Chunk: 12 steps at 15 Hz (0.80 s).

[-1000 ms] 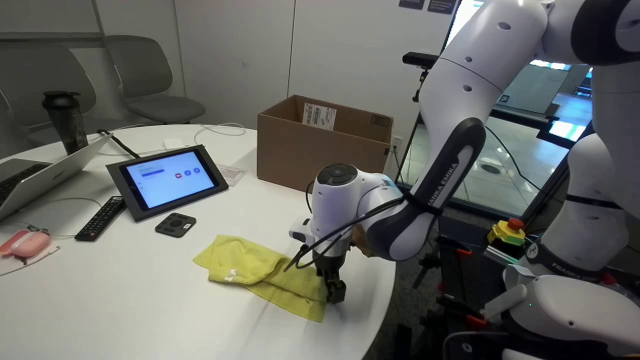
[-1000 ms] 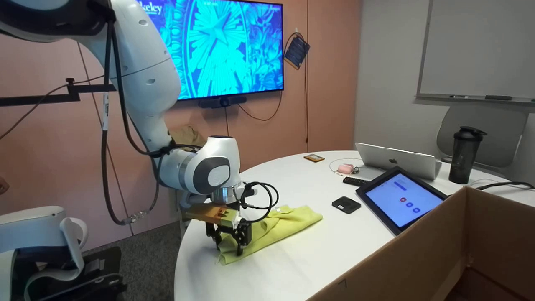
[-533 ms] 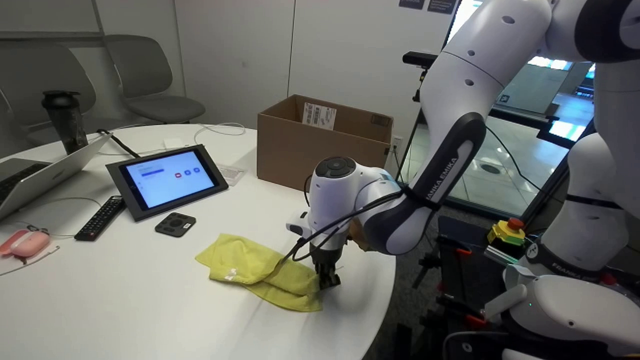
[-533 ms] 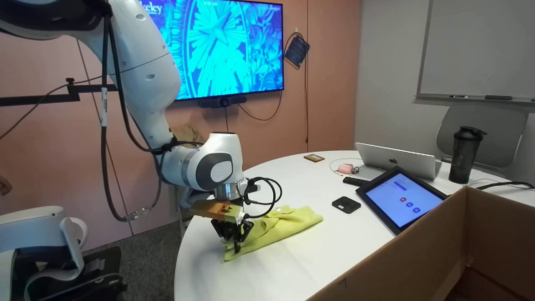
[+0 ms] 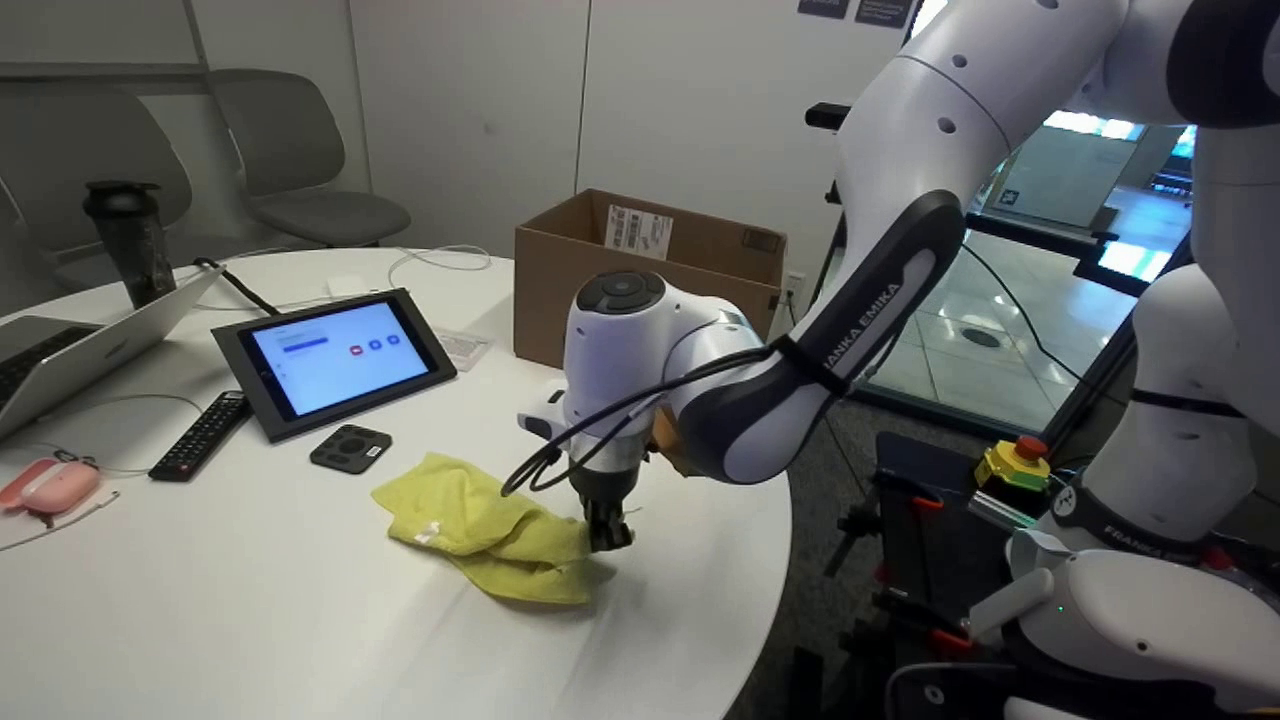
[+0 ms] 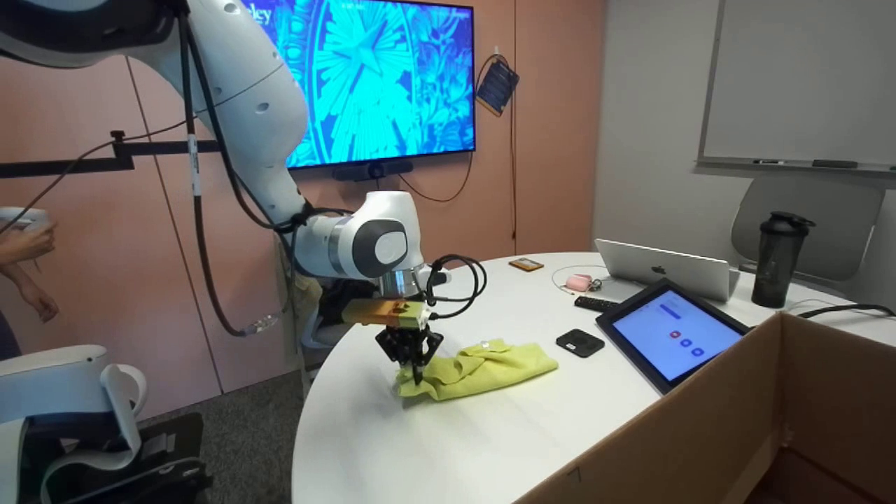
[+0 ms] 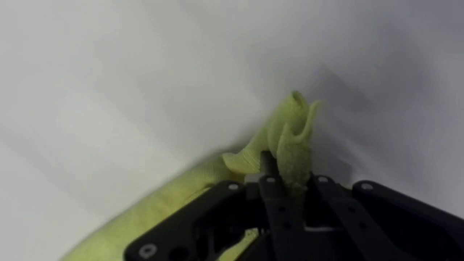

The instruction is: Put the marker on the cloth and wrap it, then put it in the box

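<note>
The yellow cloth (image 5: 480, 520) lies folded and bunched on the white table, its far part flat and its near end pulled up. My gripper (image 6: 418, 374) points down at that near end. In the wrist view a crumpled tuft of the cloth (image 7: 293, 156) is pinched between the black fingers of the gripper (image 7: 290, 174), which have come close together on it. A marker shows on the whiteboard's ledge in an exterior view. Brown and open-topped, the cardboard box (image 5: 640, 300) stands behind the arm, and its wall (image 6: 672, 434) fills the lower right of an exterior view.
A tablet (image 5: 340, 355) on a stand, a small black puck (image 5: 351, 449) and a black remote (image 5: 202, 436) lie beyond the cloth. Farther off are a laptop (image 6: 665, 269), a pink case (image 6: 579, 282) and a dark bottle (image 6: 778, 259). The table's rounded edge (image 5: 785, 570) runs close to the gripper.
The jaws have come together on the cloth's near end. The gripper has risen and moved inward over the table, dragging the cloth a little toward the puck and bunching it.
</note>
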{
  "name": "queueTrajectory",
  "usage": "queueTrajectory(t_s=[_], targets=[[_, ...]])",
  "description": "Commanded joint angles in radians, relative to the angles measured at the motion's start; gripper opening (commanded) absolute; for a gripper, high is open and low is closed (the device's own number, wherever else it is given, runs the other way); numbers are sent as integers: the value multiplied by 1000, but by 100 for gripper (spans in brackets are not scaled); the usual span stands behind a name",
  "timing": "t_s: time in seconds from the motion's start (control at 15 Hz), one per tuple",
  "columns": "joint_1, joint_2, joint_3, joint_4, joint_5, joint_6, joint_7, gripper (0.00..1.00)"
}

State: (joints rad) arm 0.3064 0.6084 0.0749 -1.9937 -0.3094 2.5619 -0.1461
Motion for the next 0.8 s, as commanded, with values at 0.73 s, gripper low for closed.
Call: queueTrajectory(t_s=[0.73], targets=[[67,413,-69,685,-102,-239,44,7]])
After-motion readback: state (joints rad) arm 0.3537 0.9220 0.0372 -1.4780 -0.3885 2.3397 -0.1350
